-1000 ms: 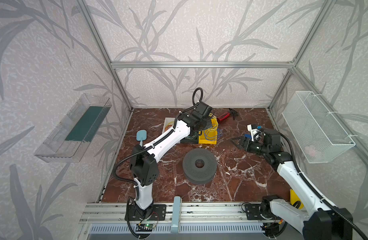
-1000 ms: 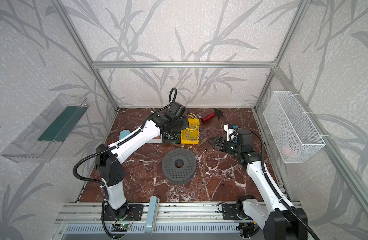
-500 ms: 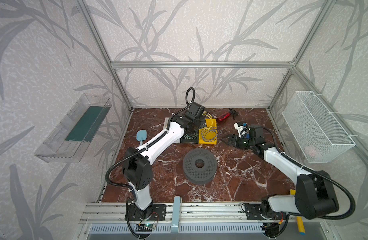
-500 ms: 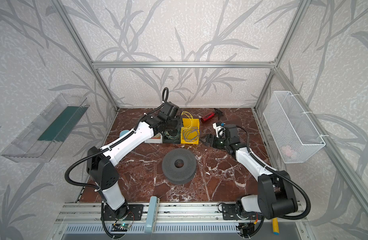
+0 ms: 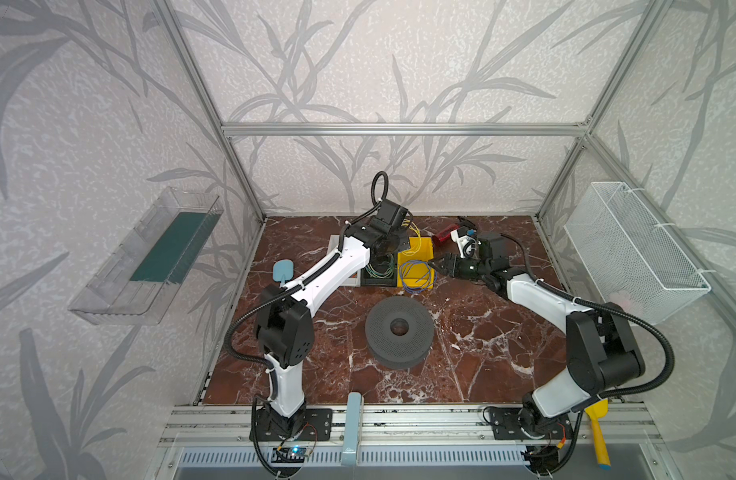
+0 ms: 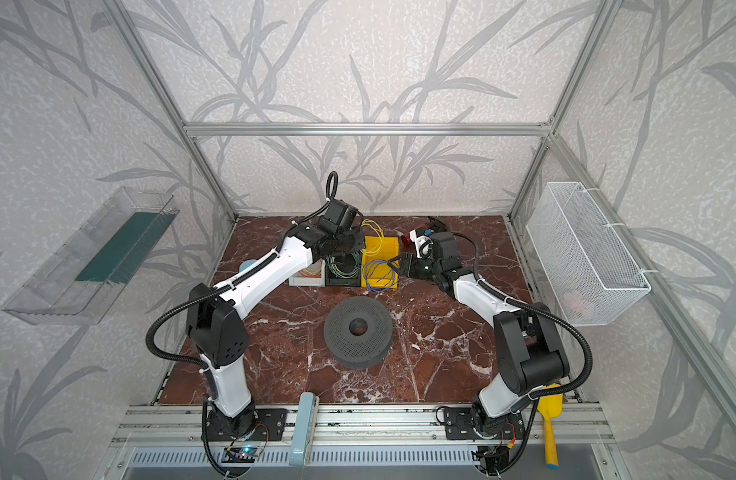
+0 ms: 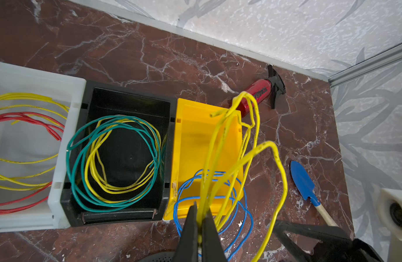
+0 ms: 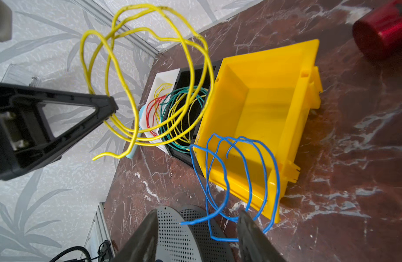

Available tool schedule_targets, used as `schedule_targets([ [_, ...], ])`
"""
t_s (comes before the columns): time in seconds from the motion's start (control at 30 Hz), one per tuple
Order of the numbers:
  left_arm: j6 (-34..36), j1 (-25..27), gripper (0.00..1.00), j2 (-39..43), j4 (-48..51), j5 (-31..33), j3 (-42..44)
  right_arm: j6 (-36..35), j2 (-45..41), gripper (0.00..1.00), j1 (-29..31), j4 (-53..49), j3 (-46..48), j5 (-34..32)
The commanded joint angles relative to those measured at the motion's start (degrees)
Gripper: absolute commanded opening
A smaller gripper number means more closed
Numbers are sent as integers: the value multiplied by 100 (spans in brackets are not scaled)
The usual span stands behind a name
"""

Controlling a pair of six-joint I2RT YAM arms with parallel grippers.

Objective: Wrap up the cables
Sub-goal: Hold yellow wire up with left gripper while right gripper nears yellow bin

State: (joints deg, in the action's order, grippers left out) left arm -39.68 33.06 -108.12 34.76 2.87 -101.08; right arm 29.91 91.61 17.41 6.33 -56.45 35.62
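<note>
Cables (image 7: 267, 143): thin yellow wire, judged light, springy and prone to uncoil; best pinched where loops cross. Coil is held in air near the yellow bin (image 7: 195, 136), left claw (image 7: 201, 207) clamped on its strands. Right claw (image 8: 197, 213) stands apart, at the blue wire (image 8: 214, 135) spilling from that bin. Black bin (image 7: 127, 95): green and yellow coils. White bin (image 7: 66, 136): red and yellow.

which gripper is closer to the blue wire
Right. The right gripper straddles the blue wire with open jaws; the left gripper is raised clear of it, shut on the yellow wire.
</note>
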Motion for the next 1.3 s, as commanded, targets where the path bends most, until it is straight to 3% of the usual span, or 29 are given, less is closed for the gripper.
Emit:
schedule_targets([
  [0.0, -78, -181, 0, 100, -93, -139, -73, -98, -254, 49, 144, -240, 173, -124],
  [0.13, -128, -360, 0, 410, -93, -262, 201, -85, -358, 44, 290, -447, 274, -215],
  [0.27, -134, -427, 0, 768, -114, -260, 602, -230, 42, 53, 377, -880, -213, -378],
  [0.6, -226, -536, 0, 1567, -309, -207, 1387, -632, 1032, 53, 515, -1511, -1164, -610],
  [0.9, -8, -589, 0, 1726, -94, -375, 1549, -1669, -114, 72, 588, -2119, -606, -1192],
  [1.27, -194, -635, 0, 2115, -133, -367, 1931, -2826, 342, 72, 1211, -2399, -1101, -2424],
])
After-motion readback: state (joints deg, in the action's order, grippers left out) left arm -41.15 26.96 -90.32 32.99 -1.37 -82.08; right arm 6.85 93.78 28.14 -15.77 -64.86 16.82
